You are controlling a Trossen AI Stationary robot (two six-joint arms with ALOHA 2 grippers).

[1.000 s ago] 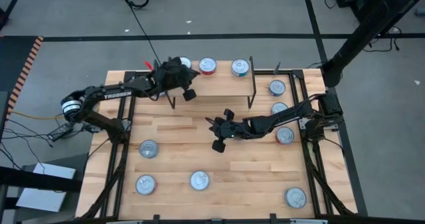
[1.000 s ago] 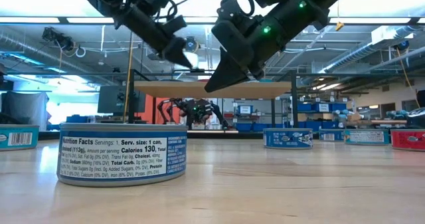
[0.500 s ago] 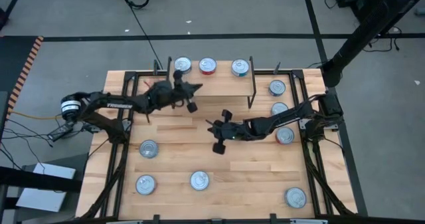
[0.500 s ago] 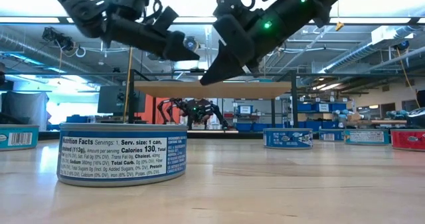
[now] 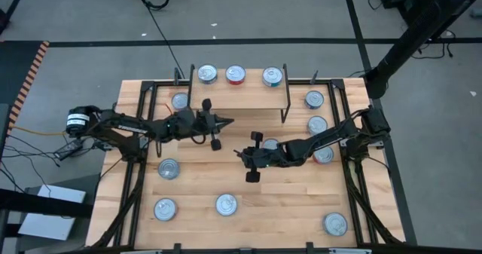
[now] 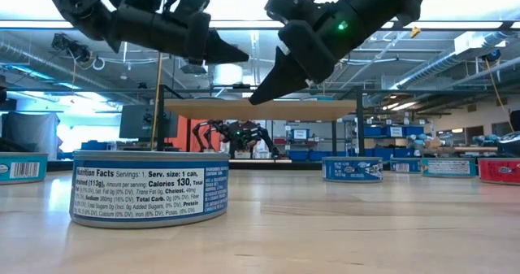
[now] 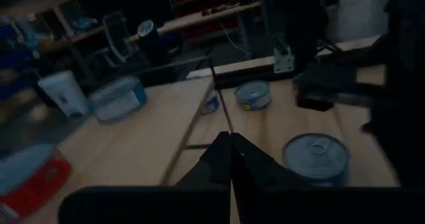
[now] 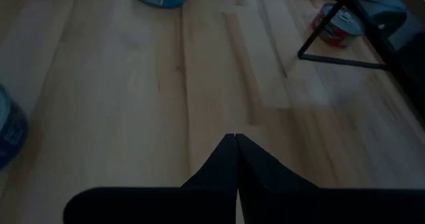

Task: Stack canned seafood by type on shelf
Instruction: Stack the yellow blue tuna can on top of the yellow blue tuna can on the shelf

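Left hand [image 5: 226,122] pulled off shelf [image 5: 248,97]; wrist view shows it closed.

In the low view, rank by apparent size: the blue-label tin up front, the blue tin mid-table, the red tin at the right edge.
1. Front blue-label tin, largest, though nearest the camera.
2. Mid-table blue tin and red tin: alike; the red one is cropped.

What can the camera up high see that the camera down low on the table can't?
Only the high view shows the three tins on top of the shelf, and all the tins spread over the table.

Only the low view shows the nutrition label on the nearest tin's side, and the room behind.

Both show the left gripper and the right gripper hanging above the table, fingers shut and holding nothing, and both show the shelf.
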